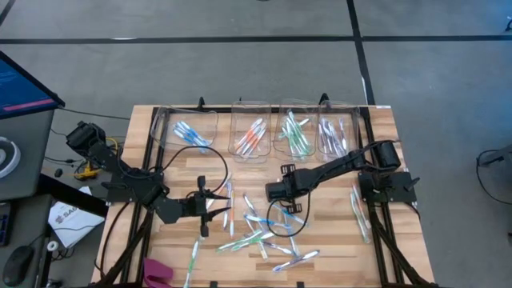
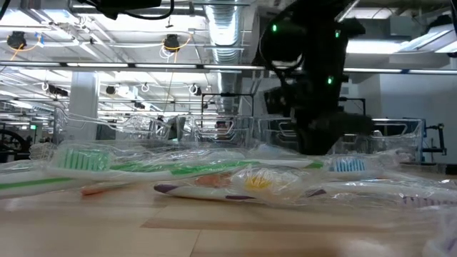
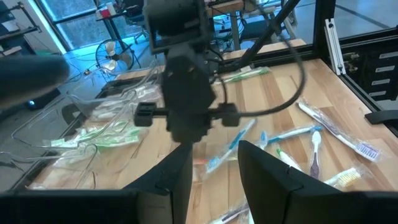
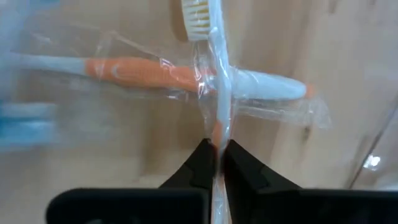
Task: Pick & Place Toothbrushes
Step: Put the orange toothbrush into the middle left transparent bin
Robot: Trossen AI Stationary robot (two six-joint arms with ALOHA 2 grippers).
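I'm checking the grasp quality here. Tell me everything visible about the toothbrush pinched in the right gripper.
The pinched toothbrush is slim, with a pale bluish-white handle, an orange patch just above the fingers and cream bristles at its far end. It seems sealed in clear crinkled wrap. The right gripper is shut on its handle, and it points straight away from the wrist. It crosses over another wrapped orange-and-white toothbrush lying on the wooden table.

We see two black jointed arms, looping black cables, matte wedge-shaped fingers (image 4: 202, 163), green indicator lights on one.
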